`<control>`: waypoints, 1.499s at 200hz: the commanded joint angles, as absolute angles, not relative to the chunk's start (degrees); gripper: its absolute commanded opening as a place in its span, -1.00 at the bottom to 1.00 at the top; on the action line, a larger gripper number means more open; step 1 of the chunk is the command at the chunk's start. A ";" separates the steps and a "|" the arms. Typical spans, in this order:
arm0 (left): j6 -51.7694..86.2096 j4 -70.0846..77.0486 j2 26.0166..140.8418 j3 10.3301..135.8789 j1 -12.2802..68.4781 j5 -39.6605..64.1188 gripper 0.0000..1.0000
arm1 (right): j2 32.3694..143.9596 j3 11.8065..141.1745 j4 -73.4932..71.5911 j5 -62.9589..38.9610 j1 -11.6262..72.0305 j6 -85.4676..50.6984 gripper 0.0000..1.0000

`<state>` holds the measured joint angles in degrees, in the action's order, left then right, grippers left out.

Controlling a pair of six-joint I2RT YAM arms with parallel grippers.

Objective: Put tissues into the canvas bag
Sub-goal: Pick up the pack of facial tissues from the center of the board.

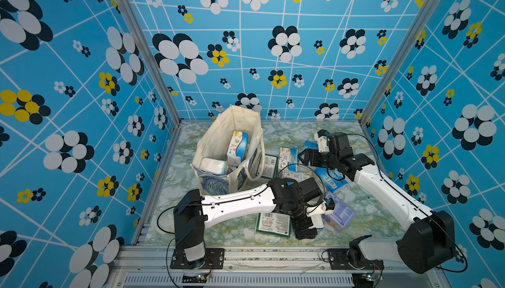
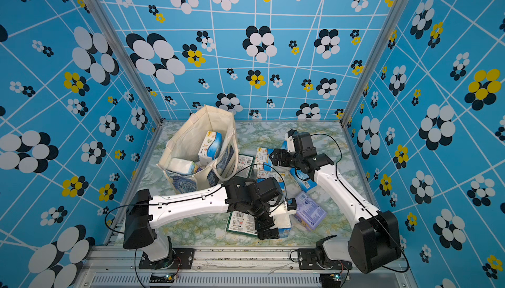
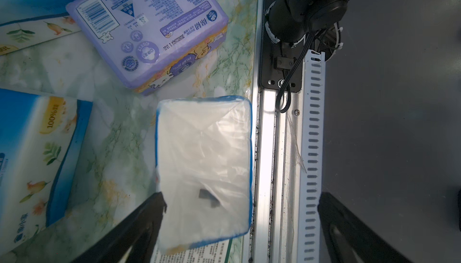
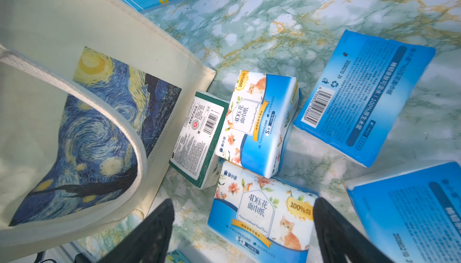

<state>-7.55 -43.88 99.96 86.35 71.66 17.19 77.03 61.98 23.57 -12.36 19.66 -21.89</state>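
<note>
Left wrist view: left end effector points down, wide open, empty, over tissue pack; right end effector open, empty.

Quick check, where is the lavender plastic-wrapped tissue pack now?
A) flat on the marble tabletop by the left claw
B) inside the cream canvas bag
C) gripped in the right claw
A: the lavender plastic-wrapped tissue pack lies barcode side up on the green-marbled tabletop, apart from the open left claw and outside the cream canvas bag.

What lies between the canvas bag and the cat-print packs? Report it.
A green-and-white tissue pack, shown in the right wrist view.
</note>
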 commanded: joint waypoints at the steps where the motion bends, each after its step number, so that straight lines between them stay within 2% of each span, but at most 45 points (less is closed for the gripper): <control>1: -8.57 -46.00 101.82 88.72 71.63 14.58 0.98 | 76.42 62.22 24.04 -12.48 19.07 -21.15 0.78; 62: -8.61 -45.55 105.59 90.02 71.60 8.55 0.98 | 76.29 61.19 23.47 -12.83 18.90 -20.74 0.78; 89: -8.94 -45.17 105.91 90.13 71.63 9.67 1.00 | 76.46 60.78 23.25 -12.74 18.78 -20.65 0.78; 140: -9.21 -45.75 108.66 90.78 71.63 12.54 0.92 | 77.17 60.82 22.53 -13.27 18.72 -20.75 0.78; 159: -9.48 -46.27 109.51 91.43 71.58 13.44 0.49 | 77.34 60.79 22.34 -13.27 18.64 -20.81 0.78; 182: -9.93 -46.48 109.53 91.83 71.63 12.38 0.16 | 77.34 60.92 22.41 -13.45 18.63 -20.74 0.78; 189: -10.10 -46.62 109.30 91.93 71.54 11.66 -0.09 | 77.21 61.04 22.41 -13.36 18.63 -20.74 0.78; 198: -10.32 -46.80 108.65 92.02 71.41 10.67 -0.59 | 77.17 61.06 22.41 -13.27 18.62 -20.74 0.78; 205: -10.52 -46.96 108.10 92.17 71.26 10.03 -0.76 | 77.08 61.11 22.49 -13.18 18.51 -20.74 0.78; 250: -12.13 -50.74 99.76 95.34 68.11 6.99 -0.68 | 76.84 61.76 22.48 -13.31 18.54 -20.48 0.78; 288: -10.46 -50.65 89.02 97.32 59.48 9.93 -0.63 | 77.08 62.41 21.95 -13.71 18.52 -20.48 0.78; 300: -9.28 -49.17 85.73 96.91 56.26 10.62 -0.56 | 77.15 62.80 21.88 -13.56 18.54 -20.35 0.78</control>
